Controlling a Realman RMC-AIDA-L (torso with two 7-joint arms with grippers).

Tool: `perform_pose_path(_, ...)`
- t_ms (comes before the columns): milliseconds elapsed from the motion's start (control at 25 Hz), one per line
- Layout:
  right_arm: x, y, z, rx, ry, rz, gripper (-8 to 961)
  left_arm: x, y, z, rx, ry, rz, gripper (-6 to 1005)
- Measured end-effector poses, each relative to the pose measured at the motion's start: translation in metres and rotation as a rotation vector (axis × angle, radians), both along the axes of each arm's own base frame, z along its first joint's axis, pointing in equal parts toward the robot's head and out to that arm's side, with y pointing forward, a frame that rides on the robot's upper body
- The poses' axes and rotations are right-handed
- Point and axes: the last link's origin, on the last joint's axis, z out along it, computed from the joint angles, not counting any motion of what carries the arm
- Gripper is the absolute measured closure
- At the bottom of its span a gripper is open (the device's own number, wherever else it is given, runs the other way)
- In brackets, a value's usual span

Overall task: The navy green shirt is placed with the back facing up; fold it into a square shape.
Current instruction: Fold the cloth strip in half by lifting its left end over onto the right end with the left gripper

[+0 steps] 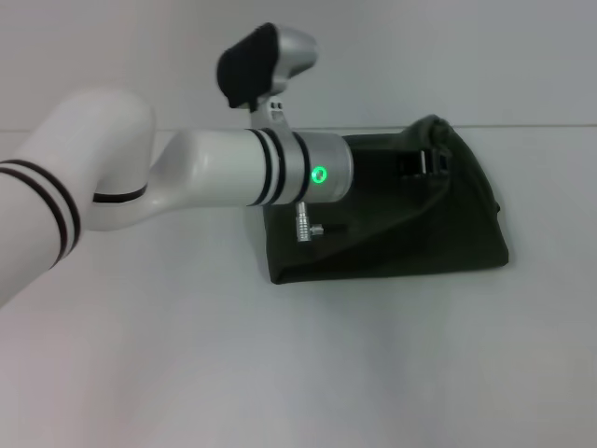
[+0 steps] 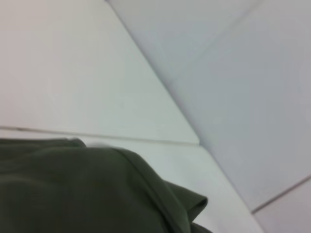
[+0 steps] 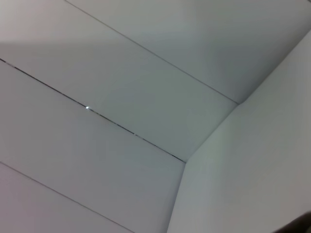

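The navy green shirt (image 1: 392,233) lies in a partly folded bundle on the white table (image 1: 280,373), right of centre. Its far right part rises to a peak (image 1: 434,129). My left arm reaches across from the left, and my left gripper (image 1: 422,162) sits under that peak, shut on the raised fabric, its black fingers half buried in the cloth. In the left wrist view the shirt (image 2: 73,194) fills the lower part, with a folded edge close by. My right gripper is out of view; its wrist camera sees only pale wall panels.
The table's back edge (image 1: 541,126) meets a plain wall behind the shirt. Bare tabletop lies in front of and to both sides of the shirt. My left arm's white forearm (image 1: 224,173) hangs over the table's left half.
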Motion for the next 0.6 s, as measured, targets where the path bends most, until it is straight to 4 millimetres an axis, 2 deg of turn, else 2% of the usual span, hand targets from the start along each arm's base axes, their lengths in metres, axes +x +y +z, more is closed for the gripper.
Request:
perform_pose_path(40,-0.001,0.001,0.000,0.000,0.000,0.002,39,0.001,0.000,-0.002,0.000,0.010,-0.006,968)
perform_pose_path(200,-0.007,0.006,-0.003,-0.002,0.003,0.013,39,0.004,-0.004,-0.003,-0.012,-0.007,-0.020,861)
perform_pose_path(480,-0.004,0.005,-0.004,-0.008,0.006,0.002,39,0.023,-0.028,0.004,-0.150,-0.110,-0.156,676)
perform_pose_path(560,-0.004,0.005,-0.004,-0.011,0.004,0.000,41,0.014,-0.029,0.015,-0.146,-0.133,-0.153,623)
perform_pose_path(600,-0.004,0.005,-0.004,-0.015,0.003,0.000,42,0.004,-0.026,0.024,-0.131,-0.154,-0.110,597)
